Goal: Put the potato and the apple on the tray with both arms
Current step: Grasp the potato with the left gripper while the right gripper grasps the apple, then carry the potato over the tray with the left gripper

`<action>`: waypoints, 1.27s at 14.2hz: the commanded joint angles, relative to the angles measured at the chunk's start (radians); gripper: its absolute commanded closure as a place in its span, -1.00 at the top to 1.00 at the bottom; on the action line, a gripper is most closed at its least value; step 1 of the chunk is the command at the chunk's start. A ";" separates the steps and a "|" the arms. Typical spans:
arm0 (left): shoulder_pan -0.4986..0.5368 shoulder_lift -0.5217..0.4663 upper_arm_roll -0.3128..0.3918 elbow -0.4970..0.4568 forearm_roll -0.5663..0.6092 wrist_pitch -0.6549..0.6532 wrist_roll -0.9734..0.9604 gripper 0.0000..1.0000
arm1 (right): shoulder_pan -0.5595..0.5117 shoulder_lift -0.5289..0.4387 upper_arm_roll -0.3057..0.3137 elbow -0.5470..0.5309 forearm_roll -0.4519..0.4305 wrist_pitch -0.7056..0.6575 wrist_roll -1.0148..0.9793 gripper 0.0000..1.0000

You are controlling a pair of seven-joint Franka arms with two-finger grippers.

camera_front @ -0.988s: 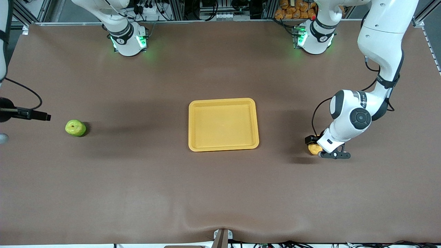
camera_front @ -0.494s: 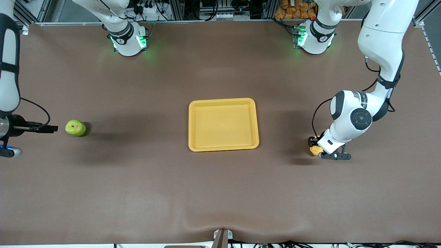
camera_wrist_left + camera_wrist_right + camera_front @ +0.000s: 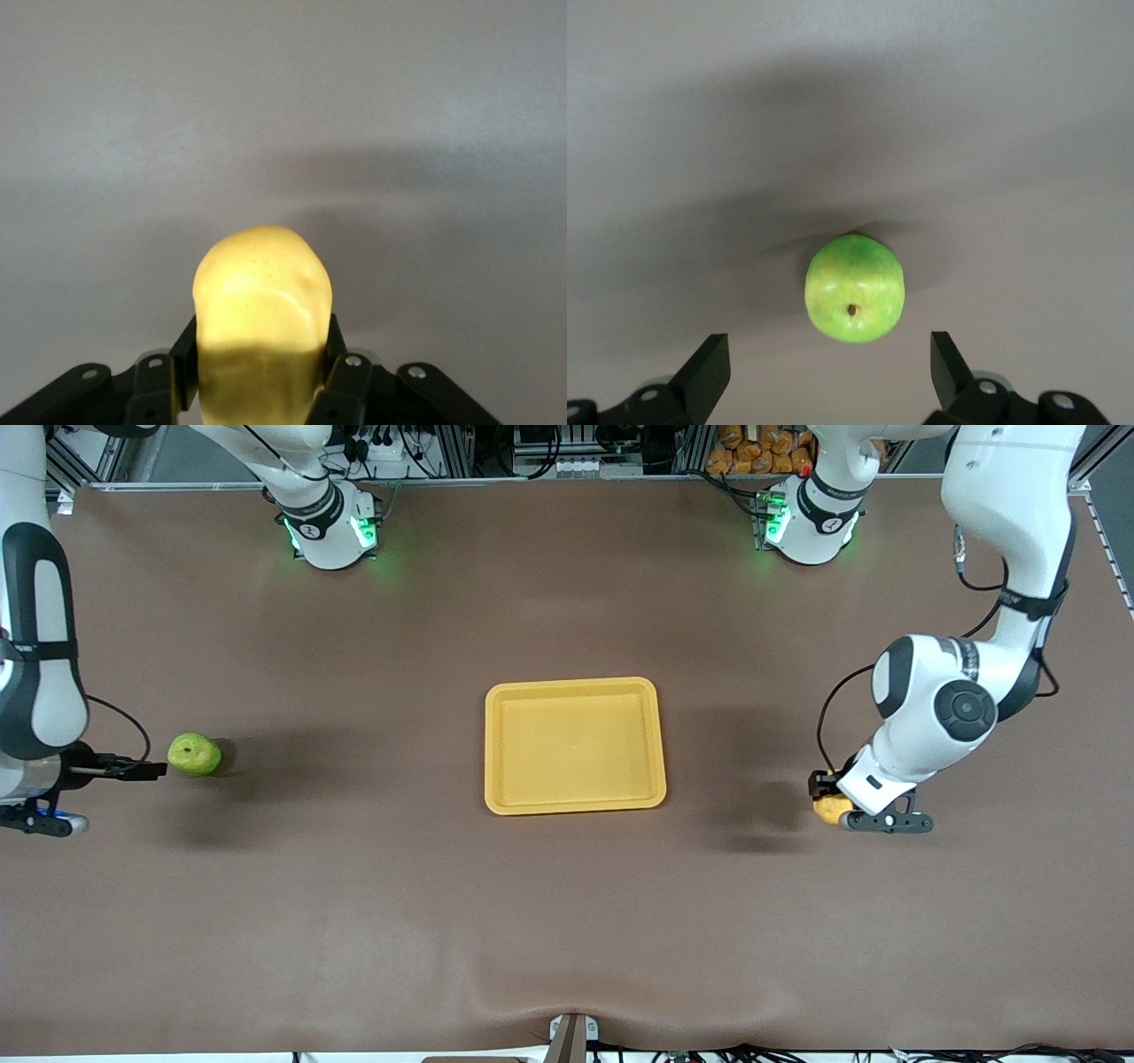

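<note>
The yellow tray [image 3: 574, 691] lies in the middle of the table. The yellow-green apple [image 3: 195, 755] sits on the table toward the right arm's end; it also shows in the right wrist view [image 3: 854, 288]. My right gripper [image 3: 151, 770] is open, well above the table near the apple, its fingertips [image 3: 709, 367] just short of it and apart from it. My left gripper [image 3: 828, 802] is shut on the yellow-orange potato [image 3: 831, 810], low over the table toward the left arm's end. The potato [image 3: 261, 292] fills the gap between the fingers [image 3: 341, 363].
The table is covered with a brown mat [image 3: 354, 886]. Both arm bases [image 3: 328, 527] glow green along the back edge. Orange items [image 3: 762, 447] are stacked off the table near the left arm's base. A small mount [image 3: 571, 1036] sits at the front edge.
My right gripper has come in from the table's end and down, nearing the apple. My left gripper has risen a little with the potato in it.
</note>
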State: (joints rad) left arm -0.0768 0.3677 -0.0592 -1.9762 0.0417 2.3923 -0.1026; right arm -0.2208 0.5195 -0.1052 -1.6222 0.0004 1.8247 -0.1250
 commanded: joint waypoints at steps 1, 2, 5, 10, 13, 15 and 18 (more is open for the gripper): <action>0.002 -0.064 -0.005 -0.012 0.018 -0.082 -0.019 -1.00 | -0.017 -0.013 0.015 -0.064 -0.008 0.048 -0.008 1.00; 0.000 -0.072 -0.005 -0.012 0.018 -0.105 -0.020 -1.00 | -0.028 0.002 0.015 -0.064 -0.008 0.050 -0.008 1.00; -0.001 -0.082 -0.010 0.017 0.018 -0.168 -0.023 -1.00 | -0.029 0.025 0.016 -0.083 -0.007 0.067 -0.008 1.00; 0.000 -0.104 -0.056 0.066 0.018 -0.306 -0.089 -1.00 | -0.031 0.024 0.015 -0.163 -0.008 0.165 -0.010 1.00; 0.000 -0.133 -0.114 0.066 0.018 -0.350 -0.149 -1.00 | -0.048 0.030 0.016 -0.211 -0.008 0.226 -0.034 1.00; -0.001 -0.150 -0.172 0.068 0.020 -0.354 -0.215 -1.00 | -0.045 0.036 0.016 -0.223 -0.010 0.277 -0.041 1.00; -0.001 -0.151 -0.282 0.077 0.099 -0.355 -0.346 -1.00 | -0.061 0.050 0.016 -0.223 -0.010 0.283 -0.091 0.47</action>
State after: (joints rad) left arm -0.0797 0.2306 -0.2806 -1.9035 0.0850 2.0608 -0.3630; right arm -0.2526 0.5651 -0.1053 -1.8425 0.0004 2.0974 -0.1842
